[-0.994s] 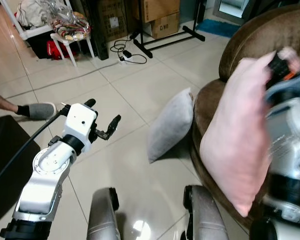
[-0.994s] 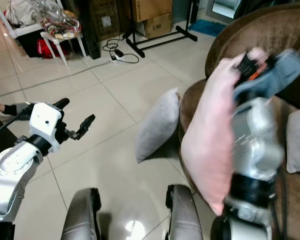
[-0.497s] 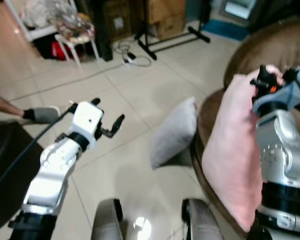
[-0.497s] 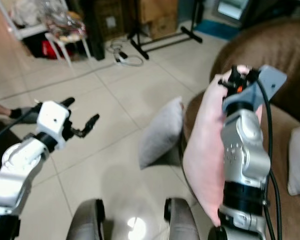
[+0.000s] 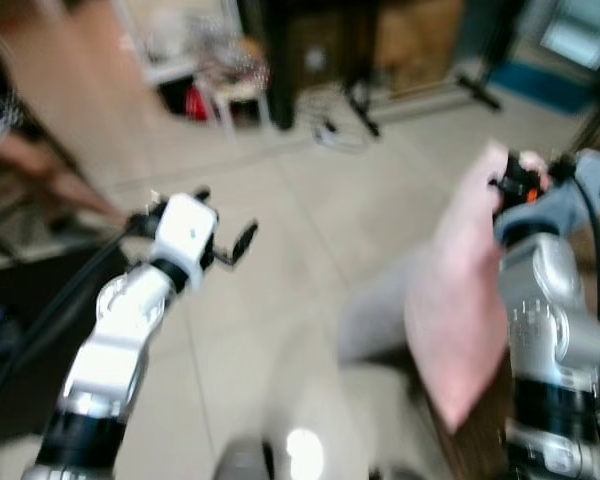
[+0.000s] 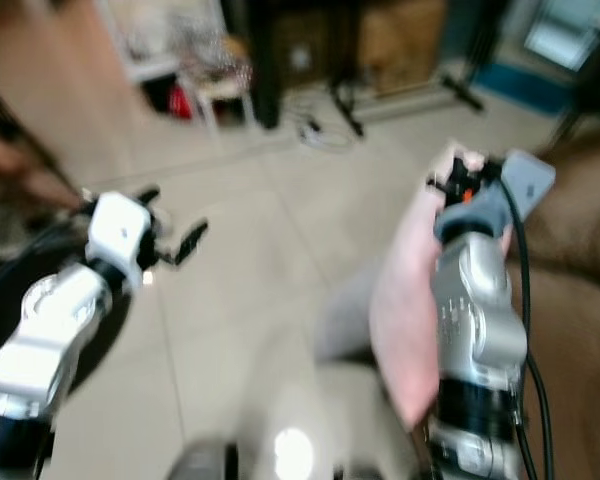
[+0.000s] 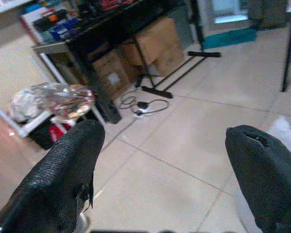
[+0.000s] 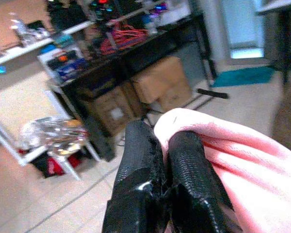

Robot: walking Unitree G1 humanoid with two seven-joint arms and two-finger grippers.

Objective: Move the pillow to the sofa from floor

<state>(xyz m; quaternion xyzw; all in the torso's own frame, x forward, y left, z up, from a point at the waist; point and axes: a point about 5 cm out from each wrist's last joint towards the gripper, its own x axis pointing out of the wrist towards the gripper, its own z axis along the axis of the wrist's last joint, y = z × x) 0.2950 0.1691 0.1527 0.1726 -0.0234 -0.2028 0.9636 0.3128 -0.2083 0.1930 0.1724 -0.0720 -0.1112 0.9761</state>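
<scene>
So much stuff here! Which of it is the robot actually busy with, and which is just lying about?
In the job:
- pink pillow, pinched at its top in the right gripper
- brown sofa, beside it

Just lying about:
- grey pillow on the floor
- cardboard boxes
- power strip
- left gripper, open and idle

Pillow [image 5: 458,300] hangs on the right beside the sofa [image 6: 565,300], second pillow [image 5: 375,315] on floor [image 5: 310,210] left
</scene>
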